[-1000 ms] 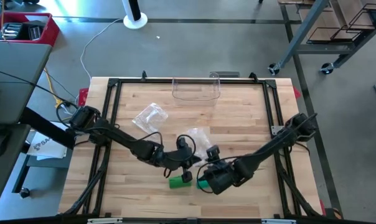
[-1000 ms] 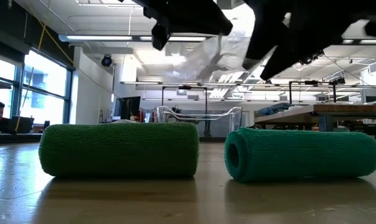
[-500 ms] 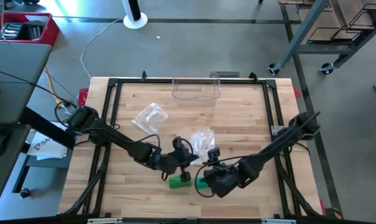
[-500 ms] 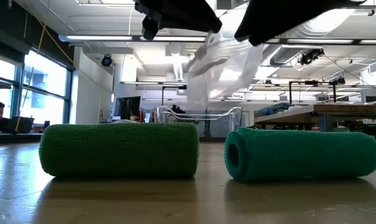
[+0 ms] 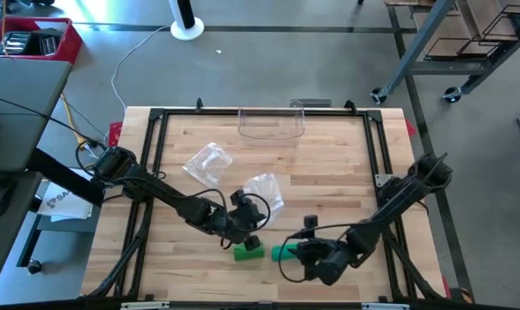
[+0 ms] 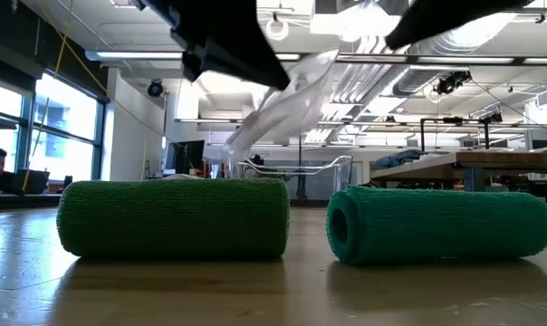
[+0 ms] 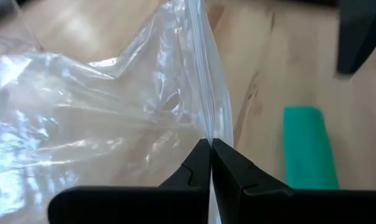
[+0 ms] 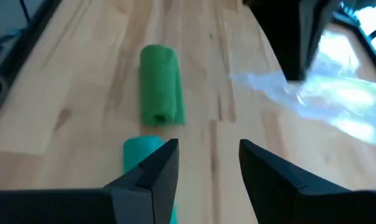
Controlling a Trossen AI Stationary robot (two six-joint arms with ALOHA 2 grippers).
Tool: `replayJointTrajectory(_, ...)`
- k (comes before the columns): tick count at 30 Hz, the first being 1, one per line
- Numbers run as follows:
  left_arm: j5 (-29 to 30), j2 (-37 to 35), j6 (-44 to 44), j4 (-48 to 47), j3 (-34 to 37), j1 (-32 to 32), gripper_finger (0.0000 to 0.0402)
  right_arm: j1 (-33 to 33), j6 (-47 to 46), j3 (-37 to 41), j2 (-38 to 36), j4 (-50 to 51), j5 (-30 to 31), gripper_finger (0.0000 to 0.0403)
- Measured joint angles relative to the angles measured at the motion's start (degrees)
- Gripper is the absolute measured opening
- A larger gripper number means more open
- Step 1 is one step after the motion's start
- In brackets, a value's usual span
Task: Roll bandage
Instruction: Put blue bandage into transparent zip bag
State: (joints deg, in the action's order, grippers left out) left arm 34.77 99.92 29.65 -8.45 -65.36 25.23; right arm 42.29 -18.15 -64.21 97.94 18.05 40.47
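1. Currently both bandage rolls look fully wound: green bandage roll point(image 5: 248, 252) and teal bandage roll point(image 5: 285, 252) lie side by side near the front edge of the bench point(image 5: 329, 172), close but not touching. No loose tail visible on either in the low view.
2. Judgement: rolling itself seems done, or the task wording doesn't match. What's in hand is a bag, not a bandage. Likely left: getting the rolls into the bag or putting them away. Neither roll is bagged.
3. Left pincer point(image 7: 210, 148) is closed tight on the edge of a clear plastic zip bag point(image 7: 113, 112), holding it lifted off the bench. In the low view the bag point(image 6: 283, 109) hangs above and behind the green roll point(image 6: 172, 218), clear of it.
4. Left arm pose: stretched from the left edge in toward bench centre-front, wrist just behind the green roll in the high view, pincer point(image 5: 243, 211) at the bag point(image 5: 264, 189).
5. Right pincer point(image 8: 203, 163) has its fingers apart, holding nothing. Its wrist view looks along the bench over the teal roll point(image 8: 145, 148) toward the green roll point(image 8: 160, 92).
6. Right arm pose: comes in from the right edge, bent low, pincer point(image 5: 312, 251) just beside the right end of the teal roll, not seen touching it.
7. Also on the bench: a second crumpled clear bag point(image 5: 207, 160) farther back left, and a clear plastic bin point(image 5: 271, 123) at the back edge. Both are untouched.
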Motion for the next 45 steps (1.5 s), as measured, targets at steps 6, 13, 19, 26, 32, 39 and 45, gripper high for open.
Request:
replayJointTrajectory(6, -0.2, 0.1, 1.7, -2.3, 0.0, 0.0, 0.0, 3.9, -12.9, 6.0, -2.3, -0.2, -4.2, 0.0161)
replayJointTrajectory(13, -1.2, 0.1, 3.0, -1.9, 0.0, -0.1, 0.0, 3.3, -15.9, 12.9, -1.3, -8.9, -15.5, 0.0204)
replayJointTrajectory(19, -1.7, 0.1, 3.3, -1.9, 0.0, -0.1, 0.0, 0.5, -11.7, 18.1, -1.1, -17.4, -16.1, 0.0266)
replayJointTrajectory(26, -1.7, 0.1, 3.3, -1.8, 0.0, -0.1, 0.0, -3.2, -5.1, 20.9, 2.6, -29.4, -23.4, 0.0278)
replayJointTrajectory(32, -1.7, 0.1, 3.2, -1.8, 0.0, -0.1, 0.0, -5.1, -5.6, 20.9, 5.2, -33.5, -24.4, 0.0243)
replayJointTrajectory(39, -1.6, 0.1, 3.1, -1.8, 0.0, -0.1, 0.0, -6.0, -6.4, 20.9, 5.3, -32.5, -23.8, 0.0111)
replayJointTrajectory(45, -1.6, 0.1, 3.2, -1.7, 0.0, -0.1, 0.0, -4.8, -7.7, 19.8, 1.4, -31.0, -23.4, 0.0016)
